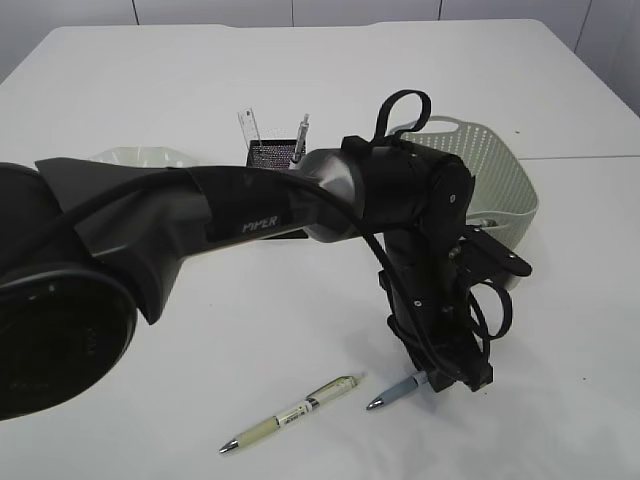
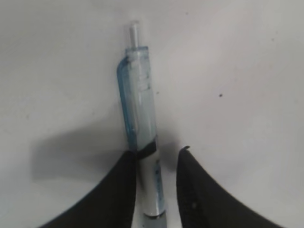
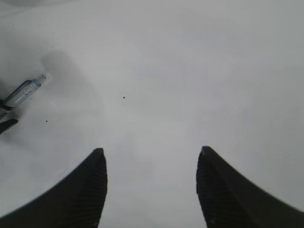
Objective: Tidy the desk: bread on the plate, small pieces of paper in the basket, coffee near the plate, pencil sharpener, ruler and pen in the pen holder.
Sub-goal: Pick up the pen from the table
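Exterior view: large white smooth-topped desk (image 1: 150, 90). The left arm, black with a silver joint, reaches across from the left edge and points its left tool (image 1: 440, 380) down at the desk near the front, right of centre. A clear blue-tinted pen with a grey grip (image 1: 395, 392) lies under that tool, tip towards the lower left, its rear end hidden by the tool. Just to its left, apart from it, lies a second pen, pale yellow-green with a silver tip (image 1: 290, 414), on the same slant. Behind the arm stands the small black square mesh pen holder (image 1: 272, 155), with the short clear plastic ruler (image 1: 250, 126) and one clear-grey pen-like item upright in it. The sage-green plastic basket with woven-look wall (image 1: 500, 170) sits at right, partly hidden by the arm. A pale green wavy rim, the plate (image 1: 145, 156), shows left of the holder, mostly hidden by the arm. Bread, coffee and paper pieces cannot be made out

Left wrist view: the two black fingers (image 2: 118, 190) of the left tool straddle the clear blue pen (image 2: 141, 109) lying on the desk. The left-hand finger touches the barrel; a narrow gap remains at the right-hand finger. Tool partly closed, not clamped on the pen

Right wrist view: right tool (image 3: 151, 190) fingers stand wide apart above bare desk, holding nothing. The clear pen's rear end (image 3: 26, 89) shows at the left edge, well apart from this tool
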`<act>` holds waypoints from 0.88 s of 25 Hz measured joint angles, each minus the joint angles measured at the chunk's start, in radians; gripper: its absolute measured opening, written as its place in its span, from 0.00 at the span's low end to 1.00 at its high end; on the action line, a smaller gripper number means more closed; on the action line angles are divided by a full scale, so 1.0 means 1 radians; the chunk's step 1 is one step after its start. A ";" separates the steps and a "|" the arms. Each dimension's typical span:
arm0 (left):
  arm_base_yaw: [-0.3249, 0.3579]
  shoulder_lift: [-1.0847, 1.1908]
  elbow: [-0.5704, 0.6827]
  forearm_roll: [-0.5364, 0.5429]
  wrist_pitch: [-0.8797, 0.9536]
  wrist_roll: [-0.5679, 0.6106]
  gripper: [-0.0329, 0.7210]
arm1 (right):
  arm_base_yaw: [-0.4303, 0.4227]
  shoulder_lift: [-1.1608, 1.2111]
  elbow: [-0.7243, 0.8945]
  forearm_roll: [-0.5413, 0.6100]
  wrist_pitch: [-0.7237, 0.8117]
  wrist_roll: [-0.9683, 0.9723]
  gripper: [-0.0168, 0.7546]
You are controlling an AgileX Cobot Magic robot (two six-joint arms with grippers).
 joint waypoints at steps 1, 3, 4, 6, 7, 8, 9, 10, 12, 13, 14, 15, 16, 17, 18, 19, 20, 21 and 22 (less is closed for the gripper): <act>0.000 0.002 0.000 0.002 0.000 0.000 0.33 | 0.000 0.000 0.000 0.000 0.000 0.000 0.59; 0.000 0.004 -0.002 0.006 0.004 0.000 0.28 | 0.000 0.000 0.000 0.000 0.000 0.000 0.59; 0.000 0.008 -0.006 0.011 0.013 0.000 0.25 | 0.000 0.000 0.000 0.000 0.000 0.000 0.59; 0.002 0.018 -0.013 0.017 0.022 0.000 0.21 | 0.000 0.000 0.000 0.000 0.000 0.000 0.59; 0.002 0.021 -0.020 0.019 0.029 0.000 0.20 | 0.000 0.000 0.000 0.000 0.000 0.000 0.59; 0.002 0.023 -0.021 0.021 0.034 0.000 0.19 | 0.000 0.000 0.000 0.000 0.000 0.000 0.59; 0.002 0.025 -0.024 0.021 0.036 0.000 0.18 | 0.000 0.000 0.000 0.000 0.000 0.000 0.59; 0.002 0.029 -0.029 0.021 0.041 0.000 0.17 | 0.000 0.000 0.000 0.000 0.000 0.000 0.59; 0.002 0.032 -0.030 0.021 0.054 0.000 0.13 | 0.000 0.000 0.000 0.000 0.000 0.000 0.59; 0.002 0.032 -0.030 0.021 0.058 0.000 0.13 | 0.000 0.000 0.000 0.000 0.000 0.000 0.59; 0.002 0.032 -0.030 0.021 0.060 0.000 0.13 | 0.000 0.000 0.000 0.000 0.000 0.000 0.59; 0.002 0.032 -0.030 0.021 0.060 0.000 0.13 | 0.000 0.000 0.000 0.000 0.000 0.000 0.59; 0.002 0.032 -0.030 0.021 0.061 0.000 0.13 | 0.000 0.000 0.000 0.000 0.000 0.000 0.59; 0.002 0.027 -0.030 0.021 0.061 0.000 0.13 | 0.000 0.000 0.000 0.000 0.000 0.000 0.59; 0.002 0.022 -0.030 0.024 0.061 0.000 0.13 | 0.000 0.000 0.000 0.000 0.000 0.000 0.59; 0.002 0.018 -0.026 0.024 0.066 0.000 0.13 | 0.000 0.000 0.000 0.000 0.000 0.000 0.59; 0.004 0.010 -0.021 0.028 0.079 0.000 0.12 | 0.000 0.000 0.000 0.000 0.000 0.000 0.59; 0.004 0.001 -0.016 0.031 0.097 0.000 0.12 | 0.000 0.000 0.000 0.000 0.000 0.000 0.59; 0.005 -0.009 -0.011 0.033 0.112 -0.007 0.12 | 0.000 0.000 0.000 0.000 0.000 0.000 0.59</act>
